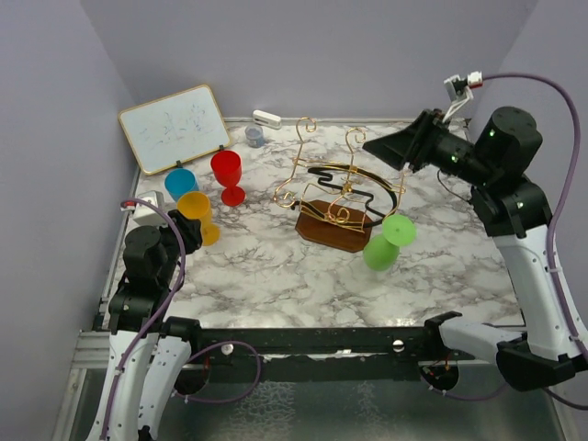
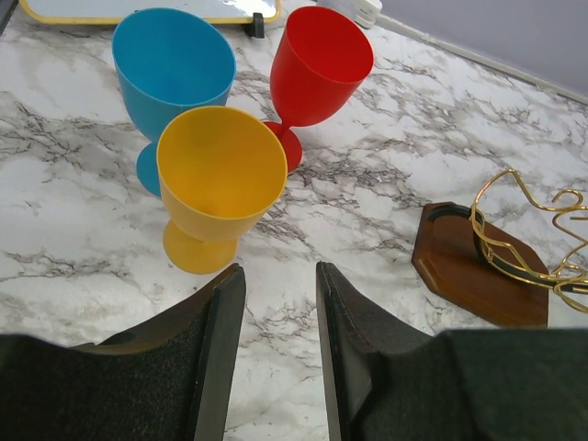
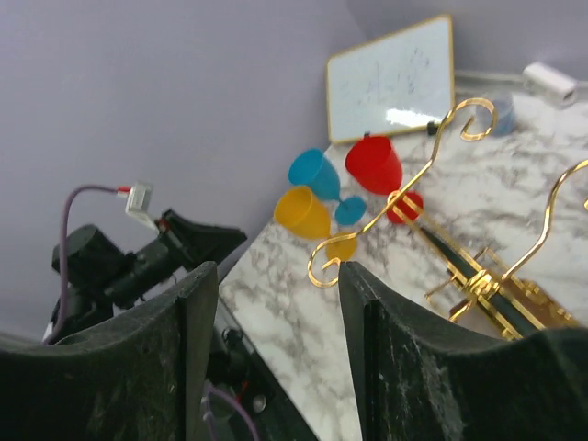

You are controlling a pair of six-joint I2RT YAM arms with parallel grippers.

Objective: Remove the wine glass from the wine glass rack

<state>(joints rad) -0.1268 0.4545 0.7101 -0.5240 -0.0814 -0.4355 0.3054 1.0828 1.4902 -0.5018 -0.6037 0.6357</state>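
The gold wire wine glass rack (image 1: 331, 184) stands on its dark wooden base mid-table, with a green wine glass hanging upside down on its right side; it also shows in the left wrist view (image 2: 478, 266) and the right wrist view (image 3: 478, 285). The green wine glass (image 1: 389, 241) is tilted and blurred just right of the base, free of any gripper. My right gripper (image 1: 372, 144) (image 3: 276, 271) hovers open above the rack's right side, nothing between its fingers. My left gripper (image 1: 188, 230) (image 2: 279, 271) is open and holds nothing, at the far left, just in front of a yellow glass (image 2: 220, 184).
Red (image 1: 227, 175), blue (image 1: 180, 182) and yellow (image 1: 197, 209) wine glasses stand upright together at the left. A small whiteboard (image 1: 175, 127) leans at the back left. A grey cup (image 1: 254, 136) and a white item (image 1: 267, 118) sit at the back edge.
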